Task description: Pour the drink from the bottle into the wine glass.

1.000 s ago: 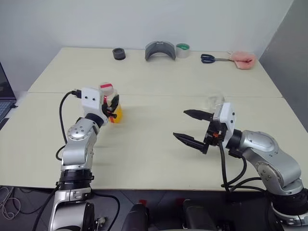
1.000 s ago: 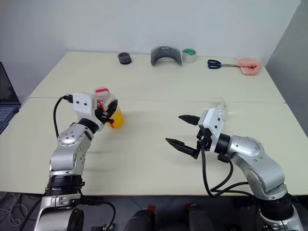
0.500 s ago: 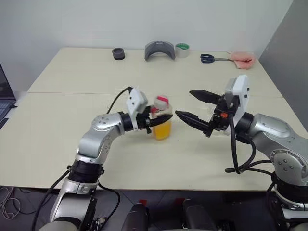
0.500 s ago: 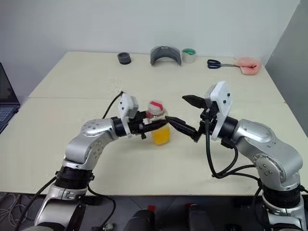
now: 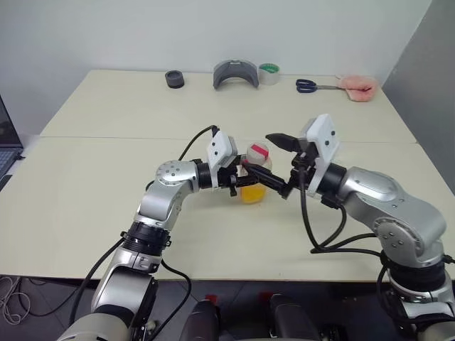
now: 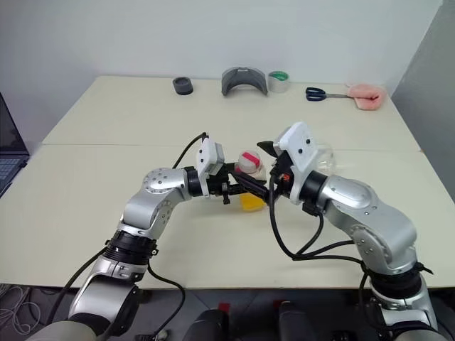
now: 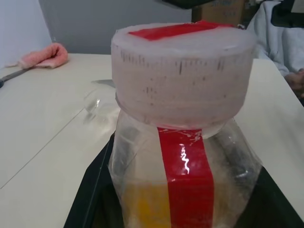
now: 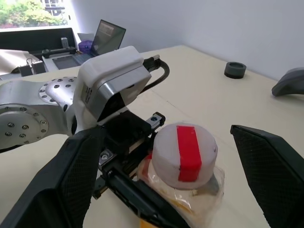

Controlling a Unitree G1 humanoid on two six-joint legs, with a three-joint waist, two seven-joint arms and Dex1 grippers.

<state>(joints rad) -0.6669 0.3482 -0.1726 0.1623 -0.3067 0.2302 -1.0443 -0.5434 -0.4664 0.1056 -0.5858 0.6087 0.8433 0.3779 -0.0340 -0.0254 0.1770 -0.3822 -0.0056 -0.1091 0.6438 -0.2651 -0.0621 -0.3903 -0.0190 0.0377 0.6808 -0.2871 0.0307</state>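
Bottle (image 5: 254, 183) position: upright near the middle of the cream table (image 5: 106, 213), clamped at its body by the left gripper (image 5: 245, 181), whose black fingers close on it from the robot's left side. Its pale pink cap (image 8: 184, 155) carries a red strip across the top, and the same red label strip (image 7: 186, 185) runs down the clear wall. Orange-yellow drink (image 5: 252, 193) fills the lower part of the bottle. Right gripper (image 6: 264, 167) status: jaws spread wide, holding nothing; in the right wrist view its two fingers stand apart on either side of the cap, one finger (image 8: 76, 175) next to the left gripper's white housing and the other (image 8: 273, 166) on the opposite side, neither touching the cap. Wine glass (image 6: 321, 158) position: on the table behind the right arm, partly hidden by it; whether it stands upright cannot be told. Along the far edge of the table lie a small black ring (image 5: 174, 79), a grey curved part (image 5: 236, 73), a roll of tape (image 5: 269, 72), blue-handled scissors (image 5: 313, 87) and a pink cloth (image 5: 357, 87), all well apart from the bottle.
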